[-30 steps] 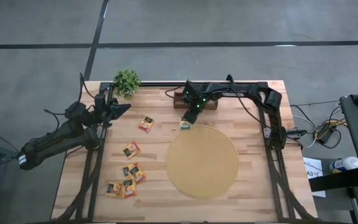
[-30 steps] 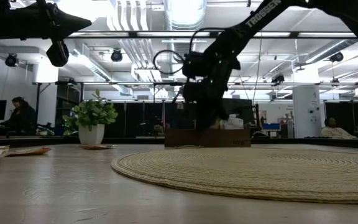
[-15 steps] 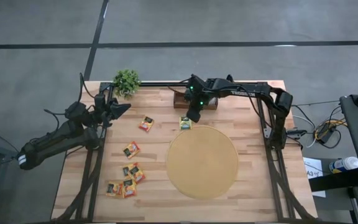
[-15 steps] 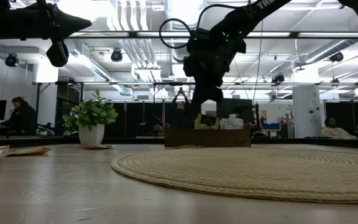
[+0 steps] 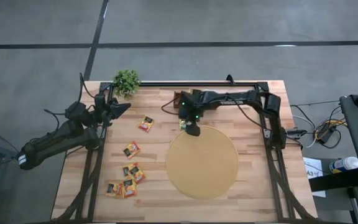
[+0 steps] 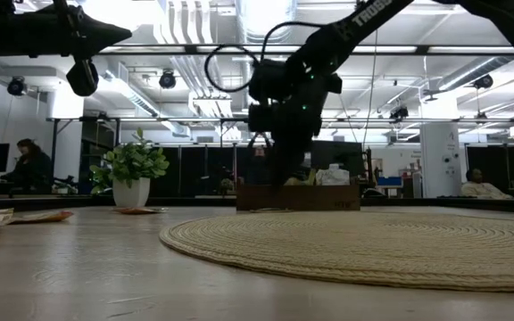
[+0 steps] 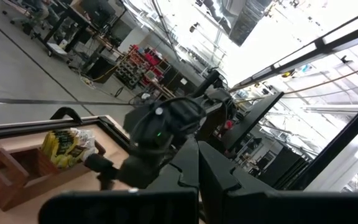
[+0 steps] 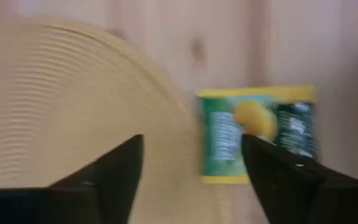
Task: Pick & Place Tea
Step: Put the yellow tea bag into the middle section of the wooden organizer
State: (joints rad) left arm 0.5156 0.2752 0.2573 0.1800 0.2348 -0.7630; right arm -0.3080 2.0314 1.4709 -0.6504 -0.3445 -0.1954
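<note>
A yellow-green tea sachet (image 8: 257,134) lies flat on the wood, right beside the far rim of the round tan mat (image 5: 202,163). My right gripper (image 8: 191,180) hovers open above it, slanting down. One finger is over the mat and the other over the sachet's edge. In the high view the gripper (image 5: 191,129) covers most of this sachet (image 5: 183,124). The wooden tray (image 6: 297,196) at the far edge holds more sachets (image 7: 64,146). My left gripper (image 5: 126,107) waits shut above the far left corner.
Several orange-red sachets lie loose on the left half: one (image 5: 146,123) near the middle, one (image 5: 131,149) below it, and a cluster (image 5: 124,183) near the front. A potted plant (image 5: 127,81) stands at the far edge. People sit in the room behind.
My right arm has swung toward the table's front edge, and its wrist has rolled. The gripper first drew back toward the tray, then came over the sachet at the mat's far rim. The sachet has stayed in place on the wood.
</note>
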